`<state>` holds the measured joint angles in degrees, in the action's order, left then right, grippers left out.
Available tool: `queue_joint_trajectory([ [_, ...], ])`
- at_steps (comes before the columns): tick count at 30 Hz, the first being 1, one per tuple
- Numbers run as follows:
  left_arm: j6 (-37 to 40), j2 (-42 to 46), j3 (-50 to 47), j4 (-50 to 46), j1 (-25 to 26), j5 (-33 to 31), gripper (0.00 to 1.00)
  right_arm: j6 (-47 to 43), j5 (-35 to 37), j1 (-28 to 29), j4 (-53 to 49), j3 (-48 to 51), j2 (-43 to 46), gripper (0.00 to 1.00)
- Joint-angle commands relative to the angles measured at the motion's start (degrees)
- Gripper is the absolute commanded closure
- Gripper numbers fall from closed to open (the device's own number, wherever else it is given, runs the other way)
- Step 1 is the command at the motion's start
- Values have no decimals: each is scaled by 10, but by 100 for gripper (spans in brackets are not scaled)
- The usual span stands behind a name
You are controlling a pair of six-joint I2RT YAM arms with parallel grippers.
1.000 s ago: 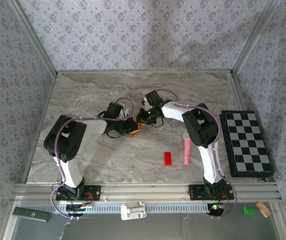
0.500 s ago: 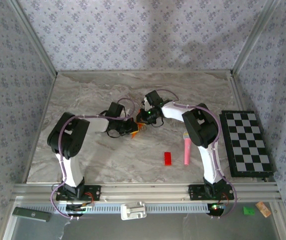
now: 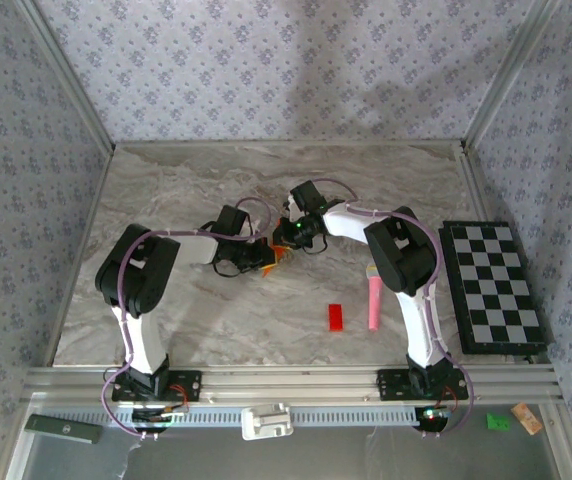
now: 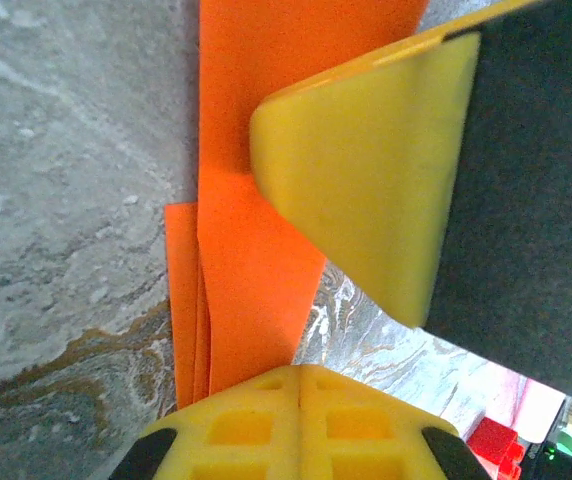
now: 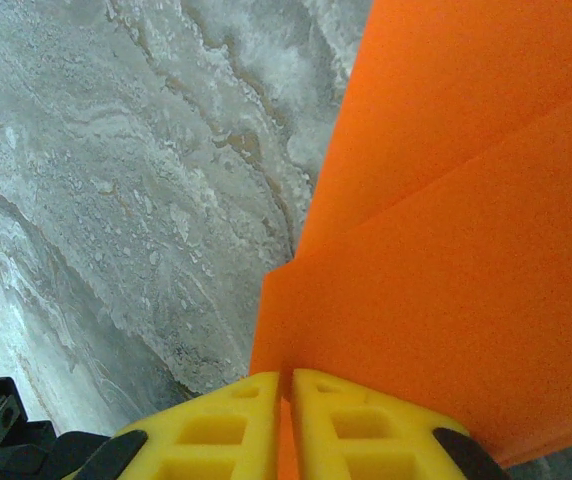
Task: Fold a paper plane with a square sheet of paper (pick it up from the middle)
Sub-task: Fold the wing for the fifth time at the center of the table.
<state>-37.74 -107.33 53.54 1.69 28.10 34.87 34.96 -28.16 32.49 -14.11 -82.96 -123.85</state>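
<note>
**Top external view.** The left arm [image 3: 138,285] rises from its base at lower left, bends at the elbow and lays its forearm rightward toward frame centre. The right arm [image 3: 406,262] mirrors it from lower right, its forearm running up and to the left. The left gripper [image 3: 262,257] and right gripper [image 3: 284,238] meet tip to tip just left of centre, low over the marble table [image 3: 196,330]. Between them is the orange paper [image 3: 279,253], here a small patch whose outline and heading cannot be read. A red block [image 3: 336,316] and a pink microphone [image 3: 374,298] lie well apart from it, right of centre and lower. A chessboard [image 3: 491,285] sits at the right edge.

**Left wrist view.** The paper is a folded band, long axis running top to bottom of the frame, with stacked layer edges at its lower left. The left gripper's yellow fingers [image 4: 241,425], at bottom centre, are pressed together. The band's lower end meets their tips, but whether a layer is caught in the seam cannot be told. A yellow finger [image 4: 366,170] of the right gripper enters from upper right, overlapping the band.

**Right wrist view.** The paper spreads over the right half, long axis slanting from bottom centre to upper right, with one fold edge crossing it diagonally. The right gripper's fingers [image 5: 216,425], at bottom centre, pinch the paper, and orange shows in the slit between them.
</note>
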Motion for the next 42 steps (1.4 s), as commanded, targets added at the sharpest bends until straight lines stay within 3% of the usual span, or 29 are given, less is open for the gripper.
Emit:
queue_joint_trajectory([
  [1, 34, -1, -12, -62, 0, -3, 98, -6, 57, -4, -74, 5, -37, 86],
  [24, 157, 107, -85, -208, -7, -28, 100, 5, 71, -5, -112, -11, -49, 86],
  [32, 92, 197, -70, -113, -18, -23, 100, 97, 66, 25, -83, 16, -6, 87],
  [42, -8, 108, -48, 3, -3, -28, 100, 182, 59, 29, -26, 46, 26, 86],
])
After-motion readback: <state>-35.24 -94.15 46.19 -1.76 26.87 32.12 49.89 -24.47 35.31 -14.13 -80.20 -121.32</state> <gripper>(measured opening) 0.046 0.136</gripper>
